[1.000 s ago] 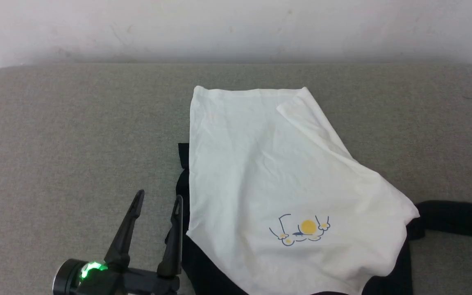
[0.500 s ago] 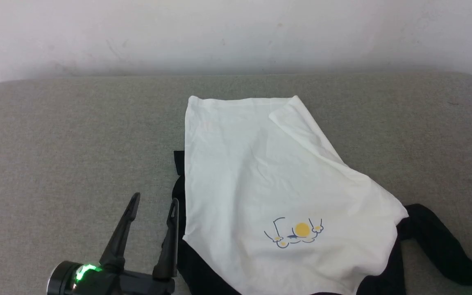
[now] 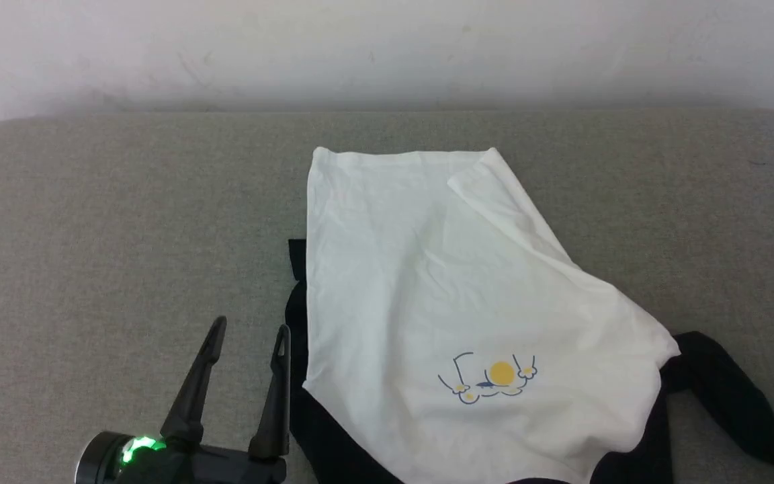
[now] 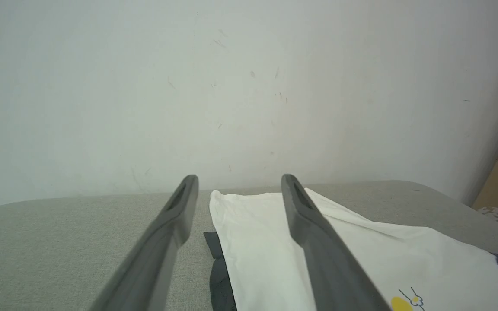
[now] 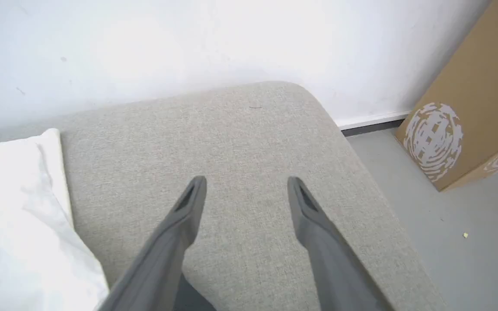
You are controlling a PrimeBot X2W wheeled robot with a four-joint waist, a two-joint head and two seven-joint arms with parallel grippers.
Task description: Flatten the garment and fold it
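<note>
Grey padded bench [image 3: 91, 215]: the garment [image 3: 454, 302] lies mid-surface, rumpled. Left gripper [image 3: 250, 327] just left of it, right gripper [image 5: 247, 181] off to its right — both spread, empty. The trailing black sleeve [image 3: 729, 396] could bunch if folded unstraightened.

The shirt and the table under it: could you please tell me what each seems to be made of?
Shirt: thin, soft fabric, probably a cotton knit, matt; it creases and folds over limply. Table: covered in coarse grey woven cloth, matt and speckled; the weave shows close up in the right wrist view, and the rounded corners suggest padding beneath.
</note>
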